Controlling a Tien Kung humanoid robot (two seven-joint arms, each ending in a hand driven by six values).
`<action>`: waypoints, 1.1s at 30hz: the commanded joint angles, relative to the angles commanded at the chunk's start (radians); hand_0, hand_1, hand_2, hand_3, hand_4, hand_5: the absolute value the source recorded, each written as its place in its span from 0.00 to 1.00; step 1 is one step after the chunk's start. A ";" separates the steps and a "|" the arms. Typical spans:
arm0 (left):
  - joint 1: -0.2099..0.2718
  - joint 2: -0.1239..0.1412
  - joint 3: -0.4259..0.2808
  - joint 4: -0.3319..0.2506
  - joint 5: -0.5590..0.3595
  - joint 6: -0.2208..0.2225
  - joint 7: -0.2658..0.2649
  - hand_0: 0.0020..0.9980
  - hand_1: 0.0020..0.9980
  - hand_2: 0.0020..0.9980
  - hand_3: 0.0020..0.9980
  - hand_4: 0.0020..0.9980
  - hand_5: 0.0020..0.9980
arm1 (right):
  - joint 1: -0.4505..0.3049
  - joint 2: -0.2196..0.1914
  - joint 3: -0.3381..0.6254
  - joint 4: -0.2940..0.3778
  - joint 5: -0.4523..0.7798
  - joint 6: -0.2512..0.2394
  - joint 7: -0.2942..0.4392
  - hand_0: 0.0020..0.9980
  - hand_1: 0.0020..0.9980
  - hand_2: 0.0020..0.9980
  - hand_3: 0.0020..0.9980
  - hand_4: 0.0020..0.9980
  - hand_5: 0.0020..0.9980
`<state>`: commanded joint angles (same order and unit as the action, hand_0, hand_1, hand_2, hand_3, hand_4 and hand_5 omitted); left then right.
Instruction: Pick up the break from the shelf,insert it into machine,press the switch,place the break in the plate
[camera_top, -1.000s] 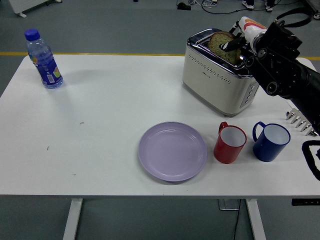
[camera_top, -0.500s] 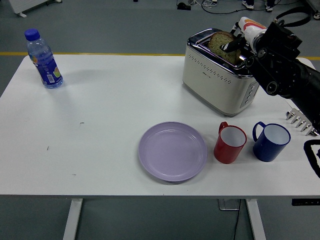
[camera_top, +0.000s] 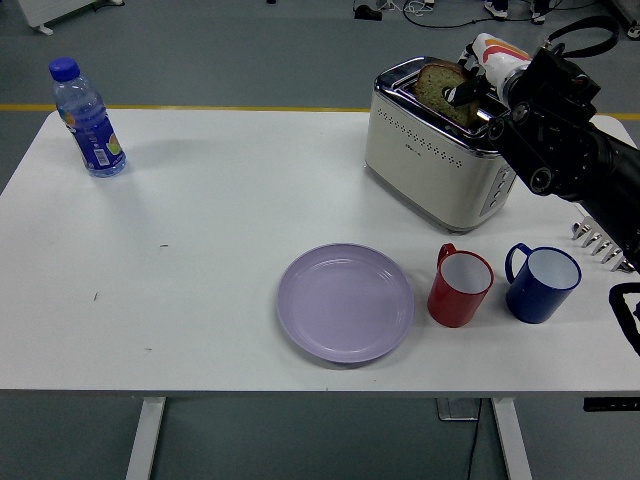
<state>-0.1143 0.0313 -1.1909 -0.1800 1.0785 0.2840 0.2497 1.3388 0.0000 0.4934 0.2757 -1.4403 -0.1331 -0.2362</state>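
Observation:
A cream and chrome toaster stands at the back right of the white table. A brown slice of bread stands partly out of its top slot. My right hand comes in from the right above the toaster, and its black fingers are closed on the upper edge of the bread. A lilac plate lies empty near the front edge, to the lower left of the toaster. My left arm does not show.
A red mug and a blue mug stand to the right of the plate, in front of the toaster. A blue water bottle stands at the back left. A metal rack shows at the right edge.
My right hand and the bread have risen slightly, so a little more of the slice shows above the slot. Nothing else moved.

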 joint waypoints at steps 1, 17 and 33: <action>0.001 0.000 -0.001 0.000 0.001 0.000 0.000 0.66 0.61 0.66 0.61 0.44 0.87 | 0.000 0.000 0.001 0.002 -0.009 -0.007 0.000 0.10 0.23 0.35 0.46 0.70 0.00; 0.021 0.003 -0.015 0.000 0.014 -0.001 0.001 0.66 0.61 0.66 0.61 0.44 0.86 | -0.026 -0.017 0.091 0.246 -0.096 -0.019 -0.039 0.13 0.23 0.34 0.46 0.53 0.00; 0.028 0.007 -0.032 0.000 0.023 -0.001 0.004 0.66 0.61 0.66 0.61 0.43 0.86 | -0.004 -0.196 0.244 0.564 -0.114 -0.032 -0.103 0.14 0.20 0.33 0.45 0.55 0.00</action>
<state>-0.0861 0.0380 -1.2228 -0.1800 1.1011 0.2835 0.2537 1.3346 -0.1957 0.7370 0.8397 -1.5547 -0.1653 -0.3394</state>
